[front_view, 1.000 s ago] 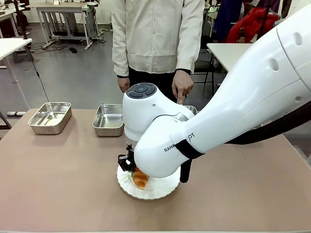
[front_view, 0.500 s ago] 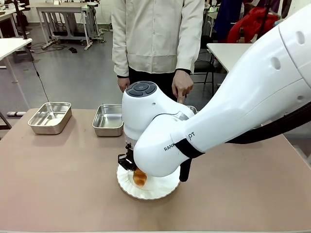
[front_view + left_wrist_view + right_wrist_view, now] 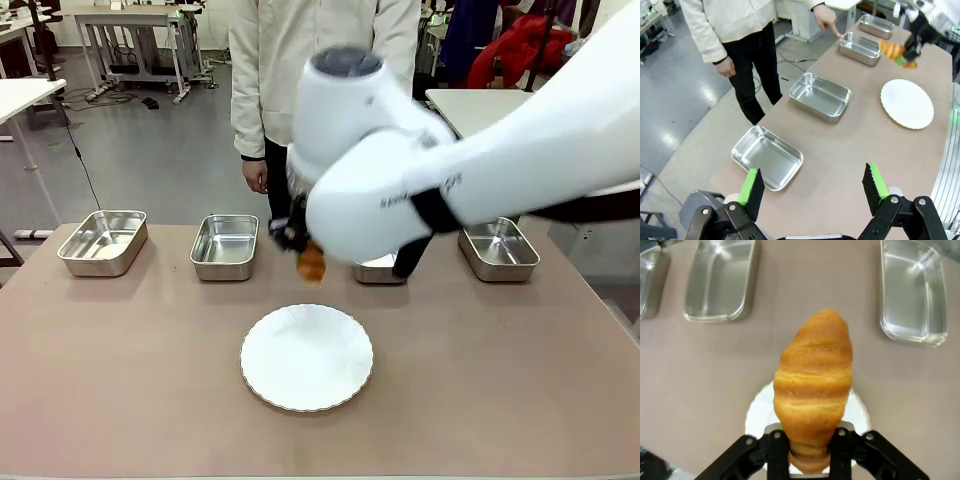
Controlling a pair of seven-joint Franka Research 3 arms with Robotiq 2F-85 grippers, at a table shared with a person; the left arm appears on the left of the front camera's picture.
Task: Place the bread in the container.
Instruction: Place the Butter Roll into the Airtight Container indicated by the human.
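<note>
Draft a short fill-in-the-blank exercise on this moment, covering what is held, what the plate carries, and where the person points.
1. The right gripper is shut on the ____.
2. The white plate now carries ____.
3. The person's hand points at the ____ pan counted from the robot's left, of the four pans in the row.
4. The left gripper holds nothing and its jaws stand ____.

Missing words: croissant; nothing; third; open

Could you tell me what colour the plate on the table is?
White plate; the front view shows it best.
</note>
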